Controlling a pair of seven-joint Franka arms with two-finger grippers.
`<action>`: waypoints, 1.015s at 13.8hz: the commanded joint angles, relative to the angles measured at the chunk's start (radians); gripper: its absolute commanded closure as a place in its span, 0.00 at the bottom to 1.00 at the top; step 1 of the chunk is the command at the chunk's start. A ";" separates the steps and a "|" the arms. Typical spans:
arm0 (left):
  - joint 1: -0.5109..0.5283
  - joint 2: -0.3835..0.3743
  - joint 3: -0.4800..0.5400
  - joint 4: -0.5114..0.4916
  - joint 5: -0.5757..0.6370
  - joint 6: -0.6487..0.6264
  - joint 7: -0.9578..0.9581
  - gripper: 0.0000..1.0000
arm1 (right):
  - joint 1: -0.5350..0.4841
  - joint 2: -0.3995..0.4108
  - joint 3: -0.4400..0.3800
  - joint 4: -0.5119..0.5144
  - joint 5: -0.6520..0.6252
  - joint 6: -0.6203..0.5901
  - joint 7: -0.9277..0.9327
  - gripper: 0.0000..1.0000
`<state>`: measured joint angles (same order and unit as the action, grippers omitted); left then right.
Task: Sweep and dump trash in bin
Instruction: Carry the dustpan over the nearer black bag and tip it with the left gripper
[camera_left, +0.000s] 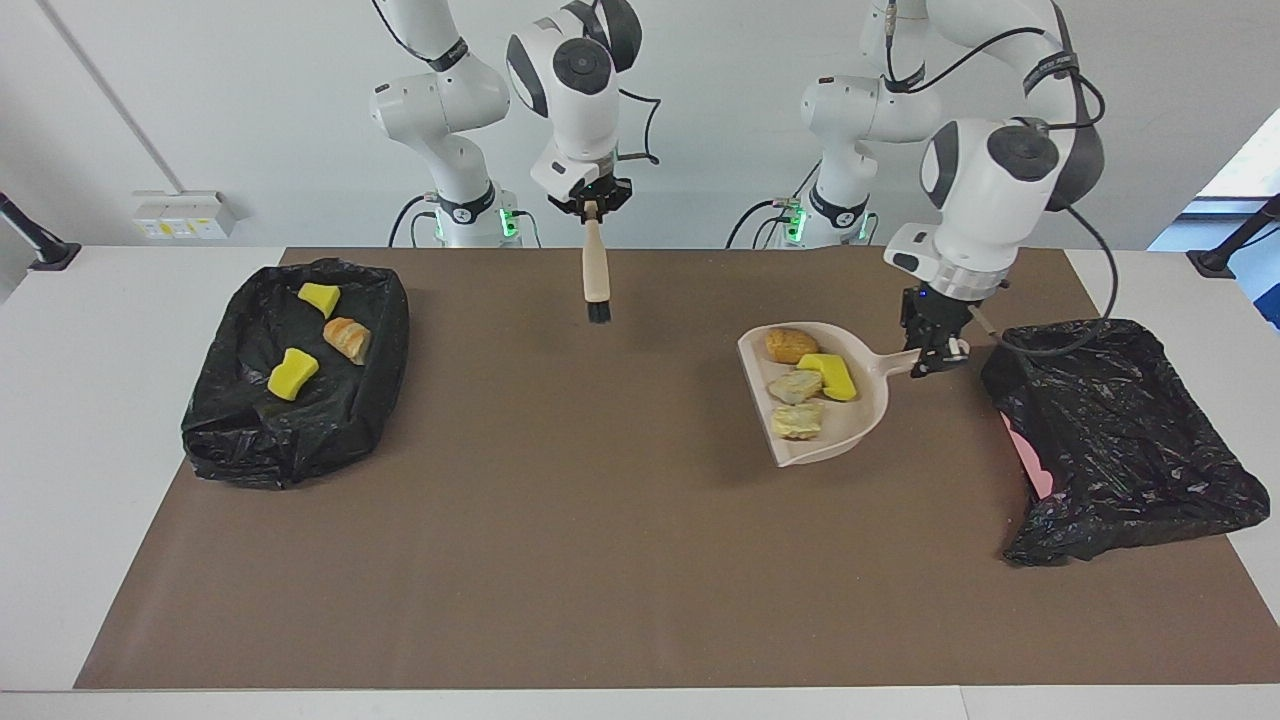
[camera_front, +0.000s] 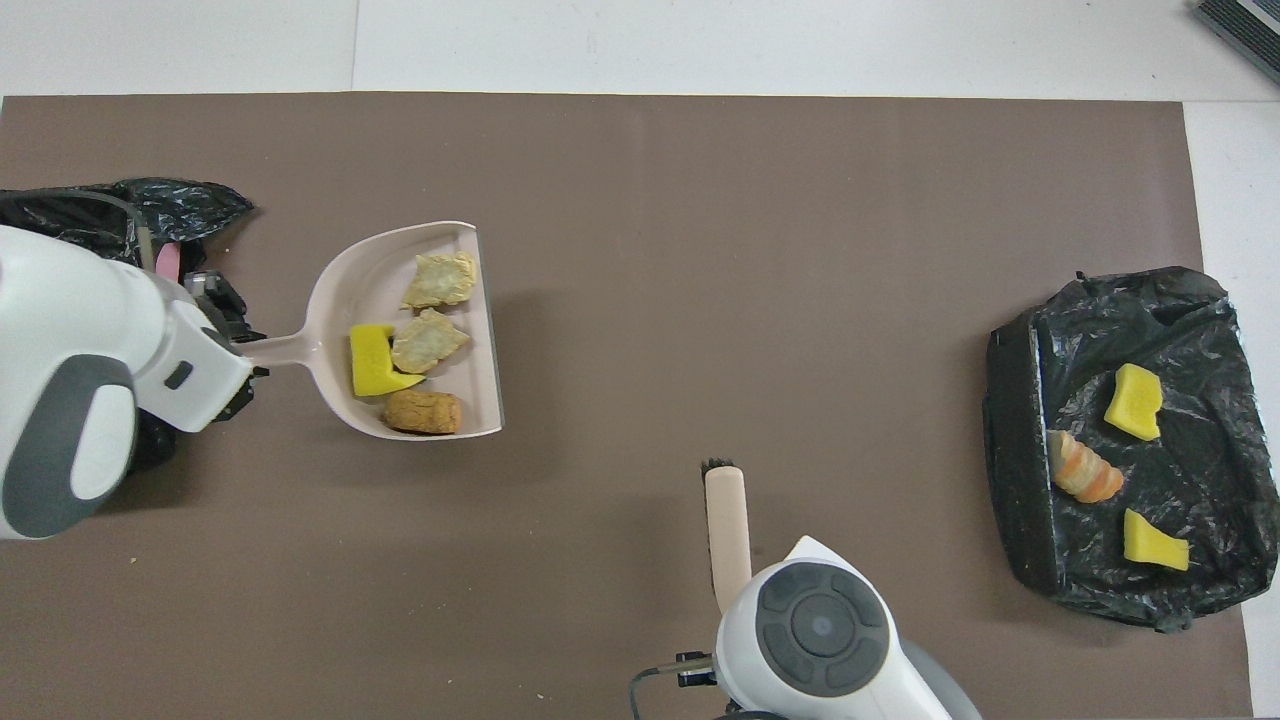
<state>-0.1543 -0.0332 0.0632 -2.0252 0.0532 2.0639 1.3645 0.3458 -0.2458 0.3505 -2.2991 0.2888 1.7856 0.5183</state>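
My left gripper is shut on the handle of a pale pink dustpan, held about level and low over the brown mat. It also shows in the overhead view with the dustpan. In the pan lie several trash chunks: a brown one, a yellow one and two tan ones. My right gripper is shut on a wooden brush, which hangs bristles down over the mat. A black-bagged bin lies beside the dustpan handle, at the left arm's end.
A second black-bagged bin lies at the right arm's end of the mat. It holds two yellow chunks and one bread-like chunk. The brown mat covers most of the white table.
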 joint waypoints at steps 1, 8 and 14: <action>0.157 -0.002 -0.016 0.031 0.010 -0.007 0.144 1.00 | 0.050 0.092 -0.007 0.030 0.032 0.079 0.118 1.00; 0.450 0.074 -0.014 0.170 -0.007 0.038 0.196 1.00 | 0.179 0.152 -0.007 -0.028 0.032 0.110 0.171 1.00; 0.564 0.189 -0.005 0.377 0.259 0.045 0.291 1.00 | 0.182 0.197 -0.007 -0.046 0.052 0.221 0.215 1.00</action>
<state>0.3838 0.1025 0.0683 -1.7395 0.2456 2.1186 1.6370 0.5266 -0.0687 0.3452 -2.3388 0.3188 1.9659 0.7173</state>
